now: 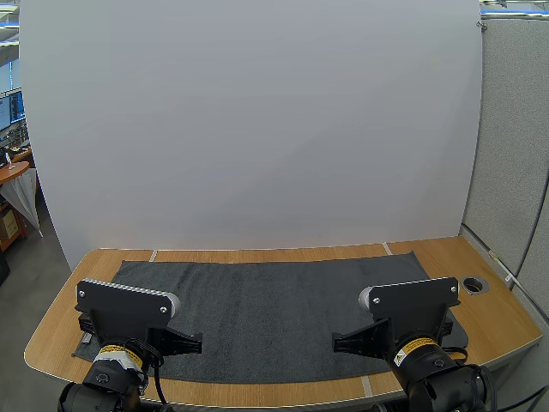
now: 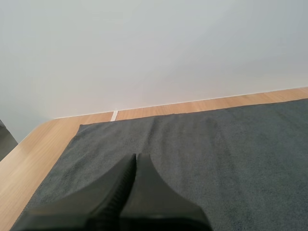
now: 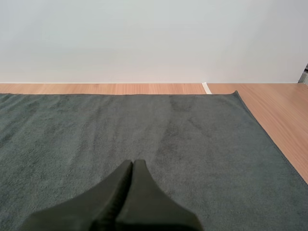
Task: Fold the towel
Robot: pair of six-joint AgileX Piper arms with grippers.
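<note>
dark grey towel lies spread flat on the wooden table; left gripper hovers at its 7 o'clock, right gripper at 5 o'clock, both pressed closed, holding nothing

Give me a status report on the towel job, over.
Status: left tool shut, empty; right tool shut, empty. Both above the towel. It lies flat, unfolded, on the table. Nothing in the way.
</note>
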